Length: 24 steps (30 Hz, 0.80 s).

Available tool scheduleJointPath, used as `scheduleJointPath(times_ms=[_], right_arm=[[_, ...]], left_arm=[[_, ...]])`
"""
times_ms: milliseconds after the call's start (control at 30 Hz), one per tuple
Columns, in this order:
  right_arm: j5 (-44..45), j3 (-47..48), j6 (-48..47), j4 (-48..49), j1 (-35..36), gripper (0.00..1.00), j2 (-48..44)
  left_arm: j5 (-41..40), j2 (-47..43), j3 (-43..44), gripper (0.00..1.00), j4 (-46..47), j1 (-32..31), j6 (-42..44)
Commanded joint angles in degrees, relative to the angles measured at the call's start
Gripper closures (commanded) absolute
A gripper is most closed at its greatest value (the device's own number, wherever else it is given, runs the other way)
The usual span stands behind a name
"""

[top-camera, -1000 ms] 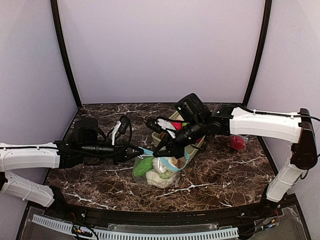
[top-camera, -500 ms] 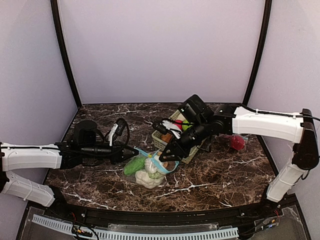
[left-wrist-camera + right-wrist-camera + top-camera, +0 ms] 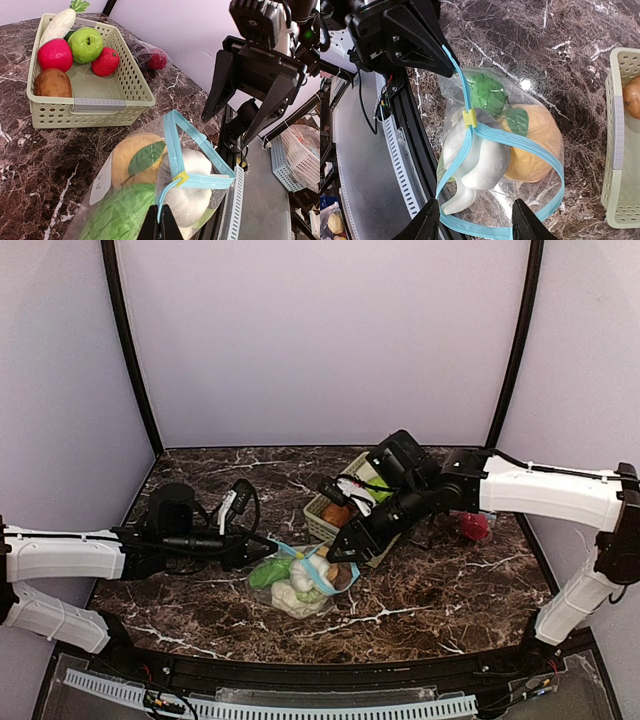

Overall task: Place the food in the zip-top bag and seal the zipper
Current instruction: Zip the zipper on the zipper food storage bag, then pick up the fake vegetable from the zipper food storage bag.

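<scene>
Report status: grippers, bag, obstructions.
Left gripper shut on blue zipper edge of clear zip-top bag; right gripper open above. Green, orange, white toy food inside, zipper unsealed. More in pale green lattice basket.

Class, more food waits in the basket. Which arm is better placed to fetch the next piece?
Right. The right gripper hangs open and empty close to the basket, while the left gripper is shut on the zipper edge of the bag, holding its mouth up.
</scene>
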Motion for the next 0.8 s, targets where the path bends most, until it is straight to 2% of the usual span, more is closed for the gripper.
scheduleJointPath(times_ms=[0, 167, 300, 367, 400, 433, 467, 500, 533, 633, 767], right_arm=[[1.1, -1.1, 5.1, 2.9, 1.6, 0.52, 3.4], [0.0, 0.3, 7.2, 4.1, 2.0, 0.57, 7.7], [0.6, 2.3, 7.4, 3.7, 2.6, 0.71, 10.9], [1.7, 3.5, 7.2, 2.6, 2.7, 0.83, 12.2], [2.1, 3.8, 7.2, 2.2, 2.7, 0.86, 12.7], [2.6, 4.1, 7.1, 1.8, 2.7, 0.89, 13.1], [2.8, 4.4, 6.9, 1.5, 2.7, 0.9, 13.3], [2.9, 4.6, 6.7, 1.1, 2.7, 0.92, 13.5], [2.9, 4.8, 6.5, 1.0, 2.7, 0.93, 13.6], [2.7, 5.6, 6.0, 0.7, 2.7, 0.95, 13.8], [2.4, 6.6, 5.0, -0.3, 2.7, 0.96, 14.2]], left_arm=[[0.0, -0.9, -0.7, 0.99, 0.5, -0.1, -0.4], [0.0, -1.1, -0.6, 0.99, -0.5, -0.1, -0.2], [0.0, -2.0, -0.7, 0.98, -2.0, -0.1, 0.2], [0.0, -3.1, -0.5, 0.86, -3.8, -0.1, 1.0], [-0.4, -3.4, 0.0, 0.71, -4.8, -0.1, 2.0], [-0.8, -4.1, 0.4, 0.64, -7.2, -0.1, 2.7], [-1.6, -4.5, 1.2, 0.52, -9.6, -0.1, 4.2], [-2.4, -5.1, 2.3, 0.46, -11.0, -0.1, 5.1], [-2.7, -5.3, 3.0, 0.35, -13.5, -0.1, 6.8], [-2.9, -5.3, 5.8, 0.23, -17.1, -0.2, 9.7], [-3.1, -3.4, 7.3, 0.2, -18.5, -0.8, 11.6]])
